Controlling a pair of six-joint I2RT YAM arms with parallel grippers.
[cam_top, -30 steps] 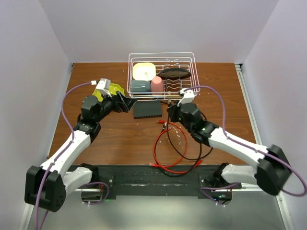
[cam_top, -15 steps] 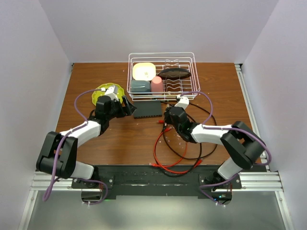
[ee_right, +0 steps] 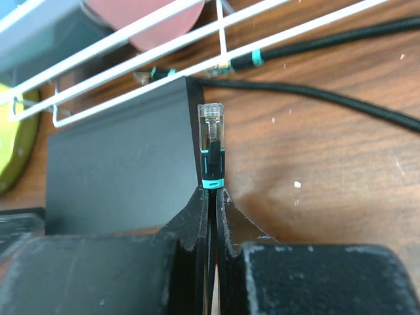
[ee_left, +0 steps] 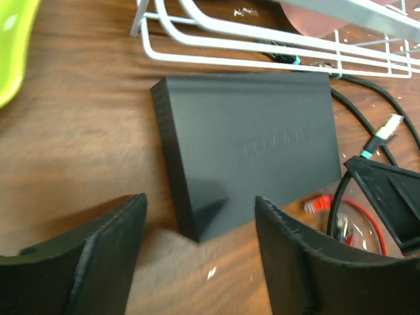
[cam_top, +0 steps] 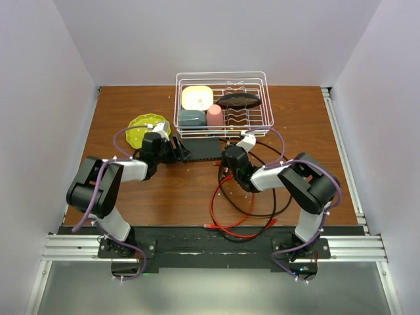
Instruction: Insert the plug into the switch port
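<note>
The left arm [cam_top: 125, 170] is folded up tight. Its upper part leans out to the left, the elbow bends hard, and the forearm lies low and nearly flat over the wooden table [cam_top: 164, 193], reaching to the right. A green plate [cam_top: 139, 130] sits just behind it.

The left gripper [ee_left: 200, 200] hangs low at the left end of the switch [ee_left: 249, 138]. Its two black fingers [ee_left: 105, 256] are spread apart, and the near left corner of the switch sits between them. I cannot tell if either finger touches the box.

The switch lies flat on the table in the middle, with its long back edge close to the bottom wire of the white wire rack [cam_top: 223, 82]. I cannot see its sockets from anywhere. Inside the rack are a yellow dish [cam_top: 197, 97], a grey-blue bowl [cam_top: 192, 118], a pink cup [cam_top: 214, 115] and a dark oval dish [cam_top: 237, 100].

At the right end of the switch is the right gripper [ee_right: 211, 197], also down low. Its fingers are pressed together and pinch the black end of the plug [ee_right: 211, 128]. The plug's clear tip sticks out past the fingertips and points toward the rack. It is just beside the right back corner of the switch, and not inside the box.

A black cable [ee_right: 328, 41] runs along the front of the rack.

The right arm [cam_top: 275, 176] is folded too. Its elbow pokes out to the right and its forearm reaches left, low over the table. A red cable [cam_top: 226, 207] lies in loops on the wood in front of it.
</note>
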